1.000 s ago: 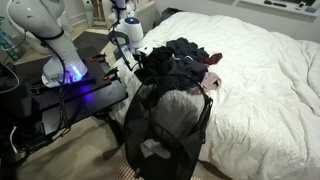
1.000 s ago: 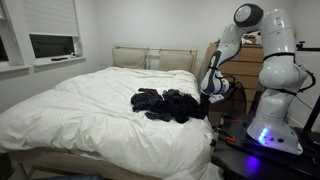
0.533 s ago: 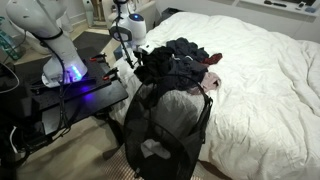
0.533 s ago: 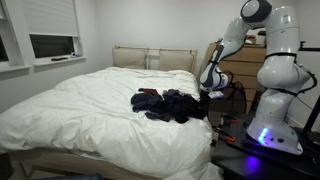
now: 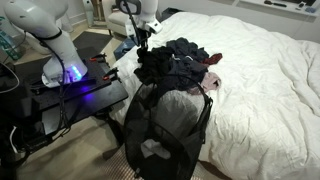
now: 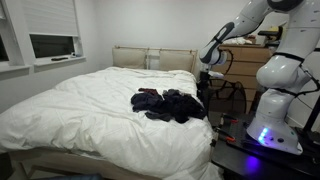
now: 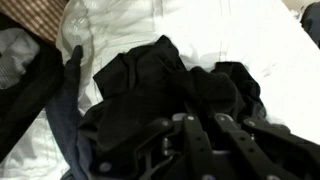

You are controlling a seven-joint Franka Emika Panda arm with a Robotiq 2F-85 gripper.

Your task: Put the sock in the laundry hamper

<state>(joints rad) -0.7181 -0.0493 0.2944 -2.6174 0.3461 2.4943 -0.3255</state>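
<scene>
Nearest in an exterior view stands the laundry hamper [image 5: 140,140], mouth up, with the heap of dark clothes [image 5: 182,60] just behind its rim at 12 o'clock. The hand [image 5: 143,42] hangs farther off, at 11 o'clock from that mouth, so a carry would run toward 5 o'clock. Whether it grips the sock, or the sock lies in the heap, I cannot tell: the wrist view shows only dark cloth beneath it.

In an exterior view, white bed [image 6: 90,115] with dark clothes pile [image 6: 168,104] near its 3 o'clock edge. At the pile's 1 o'clock the gripper [image 6: 204,80] hangs; jaws unreadable. Window [image 6: 50,45] at 10 o'clock.
</scene>
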